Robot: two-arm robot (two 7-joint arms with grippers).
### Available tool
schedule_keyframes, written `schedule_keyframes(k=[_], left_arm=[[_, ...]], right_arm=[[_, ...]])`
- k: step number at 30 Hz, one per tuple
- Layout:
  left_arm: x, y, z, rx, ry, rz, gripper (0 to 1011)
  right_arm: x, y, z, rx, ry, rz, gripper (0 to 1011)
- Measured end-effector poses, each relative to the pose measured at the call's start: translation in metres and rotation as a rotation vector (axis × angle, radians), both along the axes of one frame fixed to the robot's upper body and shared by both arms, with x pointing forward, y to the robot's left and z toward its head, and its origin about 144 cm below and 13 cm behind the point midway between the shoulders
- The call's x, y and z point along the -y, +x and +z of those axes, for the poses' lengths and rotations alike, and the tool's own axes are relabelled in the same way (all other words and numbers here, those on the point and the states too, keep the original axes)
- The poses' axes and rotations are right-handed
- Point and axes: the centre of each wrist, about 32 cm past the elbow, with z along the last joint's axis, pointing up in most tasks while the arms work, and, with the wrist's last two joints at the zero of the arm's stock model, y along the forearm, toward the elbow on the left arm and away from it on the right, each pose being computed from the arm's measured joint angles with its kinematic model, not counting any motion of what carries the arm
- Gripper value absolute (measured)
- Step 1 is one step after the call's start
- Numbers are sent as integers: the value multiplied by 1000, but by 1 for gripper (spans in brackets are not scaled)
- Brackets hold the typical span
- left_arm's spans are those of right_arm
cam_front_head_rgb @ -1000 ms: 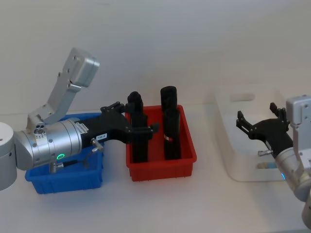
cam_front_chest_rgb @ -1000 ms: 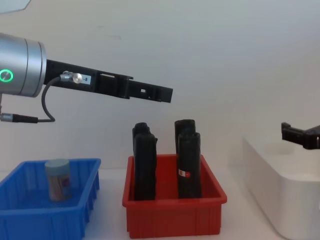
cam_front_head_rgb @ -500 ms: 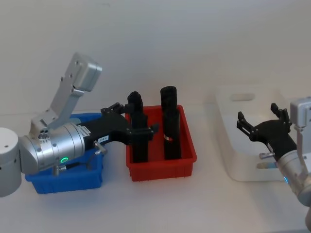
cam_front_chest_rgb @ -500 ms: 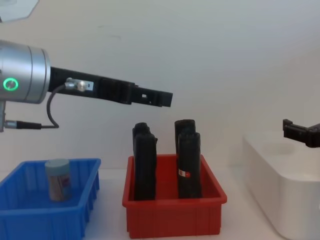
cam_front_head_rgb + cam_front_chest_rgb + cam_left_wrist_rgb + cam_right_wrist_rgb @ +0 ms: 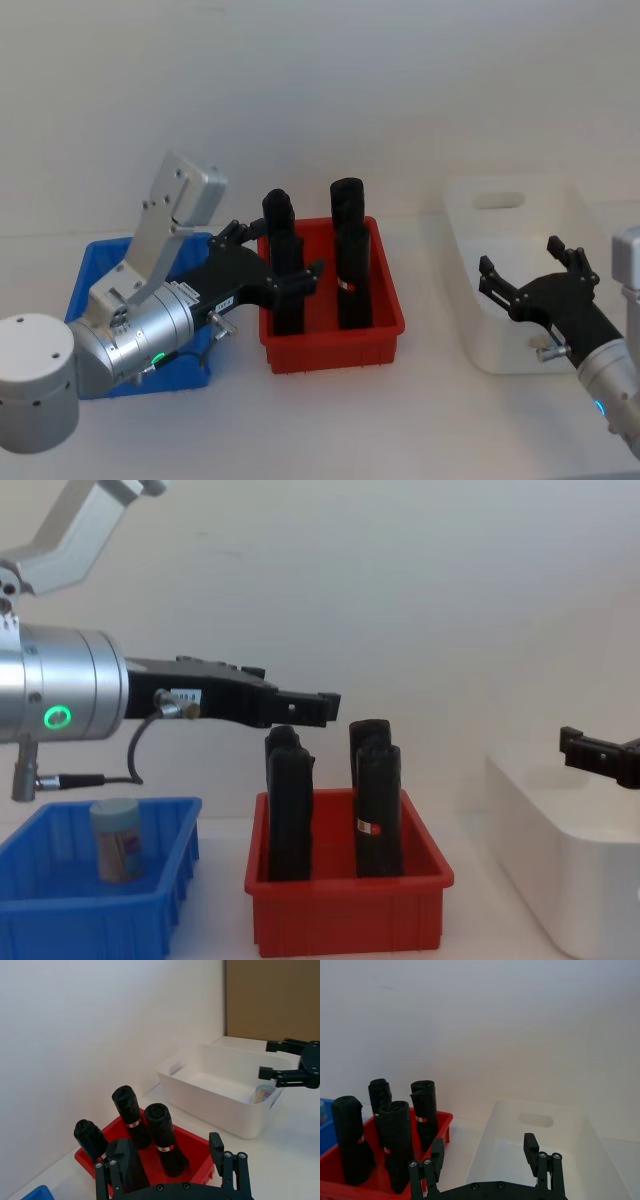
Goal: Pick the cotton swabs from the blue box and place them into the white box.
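Note:
One cotton swab jar point(image 5: 117, 840) with a pale blue lid stands upright in the blue box point(image 5: 100, 905). Another swab jar point(image 5: 262, 1094) lies inside the white box point(image 5: 220, 1091) at the right. My left gripper point(image 5: 270, 268) hangs open and empty between the blue box point(image 5: 84, 290) and the red bin, above the level of the jar, and points right in the chest view point(image 5: 310, 705). My right gripper point(image 5: 528, 280) is open and empty over the white box point(image 5: 520, 240) near its front; the right wrist view looks down into the box point(image 5: 535, 1145).
A red bin point(image 5: 330, 345) with several tall black upright blocks point(image 5: 348, 250) stands between the two boxes, its left blocks close under the left gripper. White tabletop lies in front of all three containers, and a white wall stands behind.
My left arm has drawn back and come down, so its gripper sits lower, just above the black blocks. The right gripper has shifted a little back. The jar in the blue box has not moved.

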Motion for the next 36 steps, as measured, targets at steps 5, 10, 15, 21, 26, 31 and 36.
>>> schedule_keyframes(k=[5,10,15,21,26,31,36], left_arm=[[7,-5,-13,36,-2,46,1004],[14,-11,-25,74,-7,91,1004],[20,-16,-35,106,-13,128,1004],[28,-24,-49,147,-26,177,1004],[33,-30,-59,177,-38,213,1004],[38,-35,-67,202,-50,242,1004],[40,-37,-70,212,-55,254,1004]], right_arm=[[-1,-13,3,-13,13,30,1002],[-4,-28,7,-26,29,66,1002],[-5,-37,10,-36,38,89,1002],[-5,-40,11,-39,41,95,1002],[-6,-40,11,-39,41,95,1002],[-5,-40,11,-39,41,95,1002],[-5,-40,11,-39,42,95,1002]])
